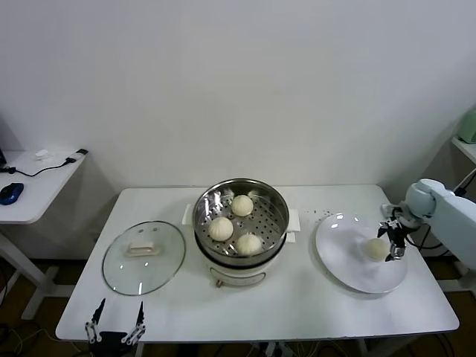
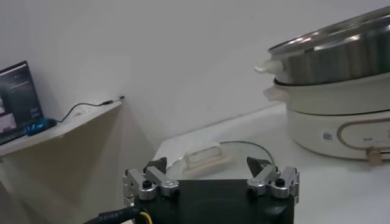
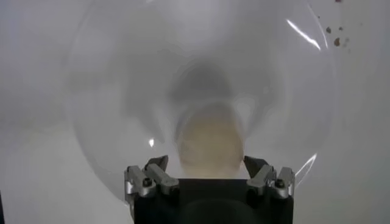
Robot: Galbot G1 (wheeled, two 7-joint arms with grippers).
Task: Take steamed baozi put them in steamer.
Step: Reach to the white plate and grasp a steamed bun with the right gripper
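Four steamed baozi showing in all: three sitting inside the steamer (image 1: 241, 217) on its perforated floor, at (image 1: 242, 205), (image 1: 221, 228) and (image 1: 249, 243); the fourth (image 1: 375, 249) lying on the one white plate (image 1: 338, 245), directly between the fingertips of the right gripper (image 1: 392, 244). One glass lid (image 1: 143, 256) resting flat on the table (image 1: 312, 301), just ahead of the left gripper (image 1: 116, 327).

Right gripper reaching in from the table's right edge, angled down over the plate, jaws spread wide on either side of the bun (image 3: 209, 143); gripping nothing, contact with the bun not discernible. Left gripper hanging low at the near left table edge, fingers (image 2: 268, 176) wide apart and empty, pointing towards the lid (image 2: 213, 155) and the steamer's cream base (image 2: 332, 125).

Bun blurring in the right wrist view, outline soft. Left arm cut off by the head view's lower edge, only the gripper tips showing. Steamer interior hidden from the left wrist view.
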